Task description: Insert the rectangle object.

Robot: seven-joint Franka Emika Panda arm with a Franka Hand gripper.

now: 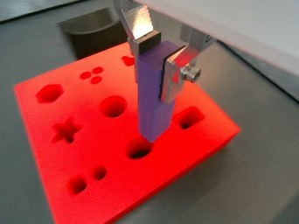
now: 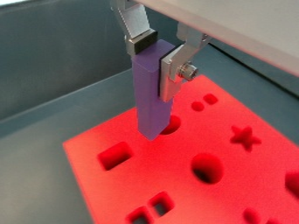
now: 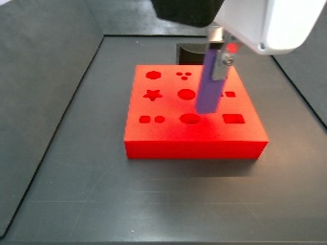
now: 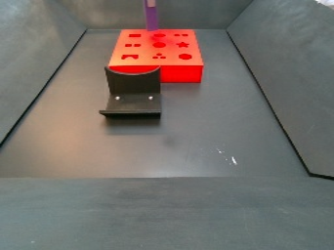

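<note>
My gripper (image 1: 160, 54) is shut on the purple rectangle object (image 1: 156, 96), gripping its upper end between the silver fingers. The bar hangs upright over the red block (image 1: 70, 105) with shaped holes; its lower end is just above the block's top, near a round hole. It shows the same way in the other wrist view, gripper (image 2: 159, 52), bar (image 2: 152, 96), block (image 2: 233, 171). In a side view the bar (image 3: 208, 84) stands over the block (image 3: 192, 115) under the gripper (image 3: 220, 48). In the other side view only the bar's part (image 4: 151, 14) shows above the block (image 4: 156, 54).
A dark grey curved holder (image 4: 132, 90) sits on the floor in front of the red block; it shows behind the block in a wrist view (image 1: 93, 33) and a side view (image 3: 192, 48). Tray walls rise on both sides.
</note>
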